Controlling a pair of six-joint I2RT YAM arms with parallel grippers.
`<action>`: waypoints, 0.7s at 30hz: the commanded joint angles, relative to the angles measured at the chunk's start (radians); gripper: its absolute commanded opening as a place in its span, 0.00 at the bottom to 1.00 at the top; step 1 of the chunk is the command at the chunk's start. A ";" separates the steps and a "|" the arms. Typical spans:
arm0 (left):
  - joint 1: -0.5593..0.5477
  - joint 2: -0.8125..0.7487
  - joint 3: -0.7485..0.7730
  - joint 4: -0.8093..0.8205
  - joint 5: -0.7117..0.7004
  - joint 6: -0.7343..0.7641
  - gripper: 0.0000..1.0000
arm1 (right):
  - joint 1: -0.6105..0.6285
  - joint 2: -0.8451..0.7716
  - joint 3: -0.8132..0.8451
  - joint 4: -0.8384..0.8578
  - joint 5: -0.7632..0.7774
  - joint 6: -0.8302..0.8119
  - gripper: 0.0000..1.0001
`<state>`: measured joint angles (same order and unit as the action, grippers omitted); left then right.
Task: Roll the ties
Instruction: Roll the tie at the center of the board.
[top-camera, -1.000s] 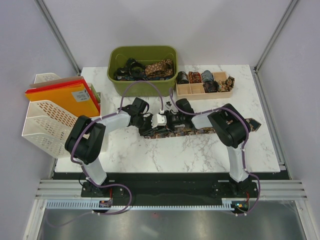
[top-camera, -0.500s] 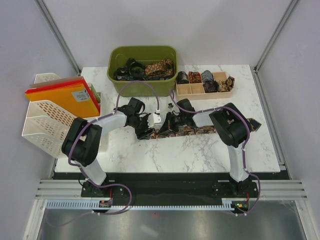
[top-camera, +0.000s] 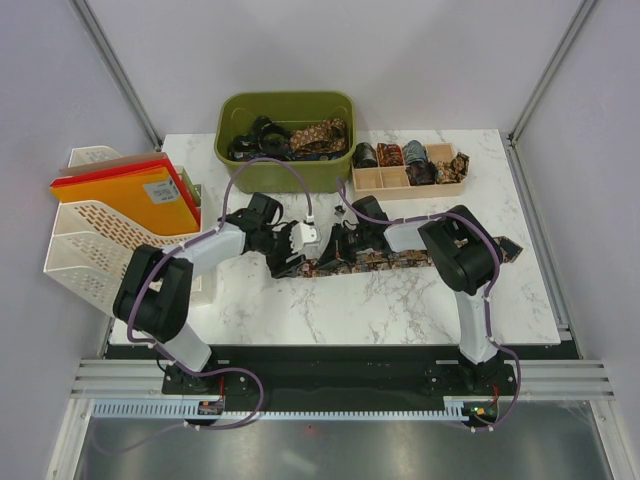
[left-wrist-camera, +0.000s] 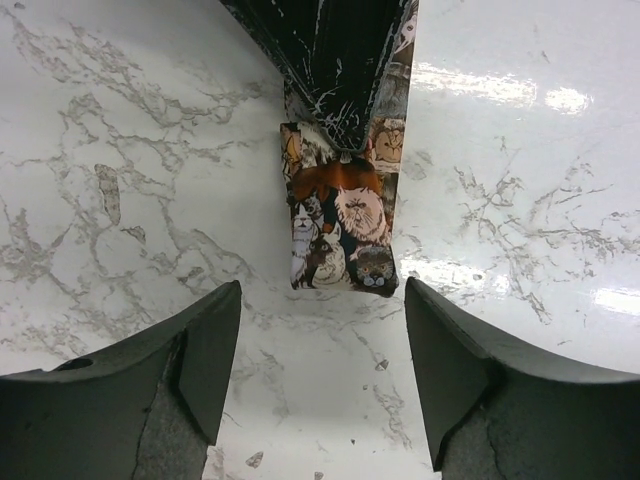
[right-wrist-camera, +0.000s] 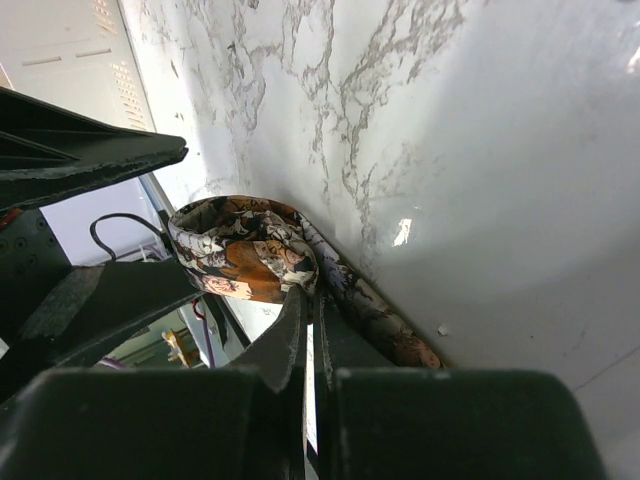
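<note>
A white marble table is seen from above, with two black robot arms reaching in from its near edge. A long cat-print necktie lies flat across the middle of the table. Its wide pointed end is at the right, near the table edge, and its narrow end is curled into a small loop at the centre.

The left gripper hovers over that curled end. Its fingers are spread wide on either side and touch nothing. In the left wrist view the folded end of the tie lies on the marble just ahead of the gap between them.

The right gripper comes at the same spot from the other side. Its fingers are pressed tightly together and their tips rest against the loop of fabric. Whether any cloth is caught between them cannot be told. In the right wrist view the rest of the tie trails away along the table beside the fingers.

At the back of the table is an olive-green plastic bin holding a tangle of loose ties. To its right a wooden compartment tray holds several rolled ties. At the left edge a white mesh file rack holds orange folders.
</note>
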<state>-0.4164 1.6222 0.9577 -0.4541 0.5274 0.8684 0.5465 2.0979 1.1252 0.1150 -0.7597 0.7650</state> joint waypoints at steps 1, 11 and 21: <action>-0.007 0.014 -0.022 0.052 0.028 0.007 0.75 | 0.007 0.040 0.004 -0.063 0.080 -0.041 0.00; -0.018 0.007 0.022 0.055 0.059 -0.012 0.48 | 0.016 0.030 0.004 -0.026 0.066 -0.006 0.00; -0.099 0.044 0.099 0.058 0.075 -0.081 0.44 | 0.024 0.039 0.004 -0.025 0.059 0.008 0.00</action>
<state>-0.4751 1.6474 0.9932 -0.4313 0.5560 0.8444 0.5537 2.0979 1.1267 0.1154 -0.7567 0.7811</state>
